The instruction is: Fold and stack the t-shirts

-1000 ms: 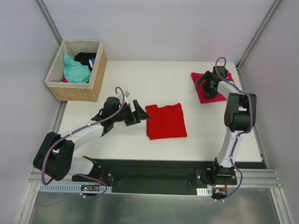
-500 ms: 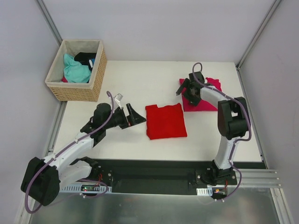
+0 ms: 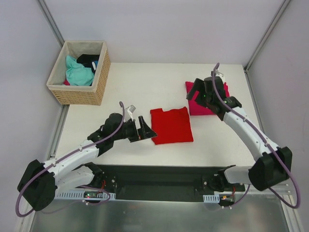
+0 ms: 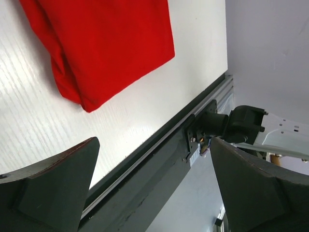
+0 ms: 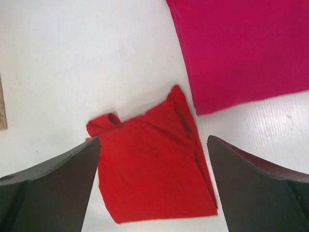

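A folded bright red t-shirt [image 3: 171,125] lies flat mid-table. It also shows in the left wrist view [image 4: 106,43] and the right wrist view [image 5: 154,164]. A folded magenta-pink t-shirt [image 3: 194,109] lies to its far right, partly under my right arm, and shows in the right wrist view [image 5: 241,48]. The two shirts lie apart. My left gripper [image 3: 147,128] is open and empty, raised at the red shirt's left edge [image 4: 153,141]. My right gripper [image 3: 196,93] is open and empty, raised over the magenta shirt's left edge [image 5: 153,139].
A woven wicker basket [image 3: 100,72] stands at the back left with teal and dark cloth in it. The black base rail [image 3: 159,176] runs along the near table edge. Grey walls close in the table on three sides.
The magenta shirt has shifted left, toward the red one. My right gripper has lifted off it and the arm has swung out. My left gripper drew back, then returned beside the red shirt.
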{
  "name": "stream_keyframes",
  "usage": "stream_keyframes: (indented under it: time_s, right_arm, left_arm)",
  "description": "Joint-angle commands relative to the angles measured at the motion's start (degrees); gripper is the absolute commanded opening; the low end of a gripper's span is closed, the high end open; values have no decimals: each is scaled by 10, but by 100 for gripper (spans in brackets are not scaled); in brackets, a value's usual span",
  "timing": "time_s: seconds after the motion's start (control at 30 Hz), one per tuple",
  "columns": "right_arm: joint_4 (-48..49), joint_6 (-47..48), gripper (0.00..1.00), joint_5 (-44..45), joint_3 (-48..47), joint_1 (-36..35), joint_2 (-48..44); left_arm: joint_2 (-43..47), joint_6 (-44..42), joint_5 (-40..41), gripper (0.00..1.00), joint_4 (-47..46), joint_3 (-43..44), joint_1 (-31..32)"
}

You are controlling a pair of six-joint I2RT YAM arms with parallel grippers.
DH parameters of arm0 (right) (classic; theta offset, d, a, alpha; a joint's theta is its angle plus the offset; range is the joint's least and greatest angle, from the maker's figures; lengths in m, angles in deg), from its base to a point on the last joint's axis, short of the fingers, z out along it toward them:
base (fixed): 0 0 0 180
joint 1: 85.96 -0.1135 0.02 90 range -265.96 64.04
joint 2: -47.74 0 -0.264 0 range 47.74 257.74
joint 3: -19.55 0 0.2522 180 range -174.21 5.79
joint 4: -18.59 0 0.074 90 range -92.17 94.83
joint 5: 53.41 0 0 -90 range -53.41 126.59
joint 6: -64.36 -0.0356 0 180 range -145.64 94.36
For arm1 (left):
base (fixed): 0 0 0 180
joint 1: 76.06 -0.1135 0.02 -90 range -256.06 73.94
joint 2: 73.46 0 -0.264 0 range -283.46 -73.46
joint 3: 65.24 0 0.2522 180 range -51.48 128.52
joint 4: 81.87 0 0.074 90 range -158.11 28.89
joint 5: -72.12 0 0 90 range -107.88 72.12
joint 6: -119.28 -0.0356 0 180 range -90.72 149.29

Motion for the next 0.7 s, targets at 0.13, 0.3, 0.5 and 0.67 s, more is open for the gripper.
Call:
stream_keyframes:
  time_s: [0.13,0.3,0.5,0.67]
  right_arm:
    - [-18,19,96,8,165,-7,-86]
    - [-17,21,96,1,173,-7,-99]
    - [-22,34,96,-5,162,-7,-102]
    - [-29,41,96,2,167,-7,-109]
  left_arm:
    - [-29,60,51,99,-77,-69,34]
    - [-83,69,64,99,-129,-87,37]
    - [-183,89,55,99,-274,-109,37]
    - [-287,106,41,99,-359,-96,37]
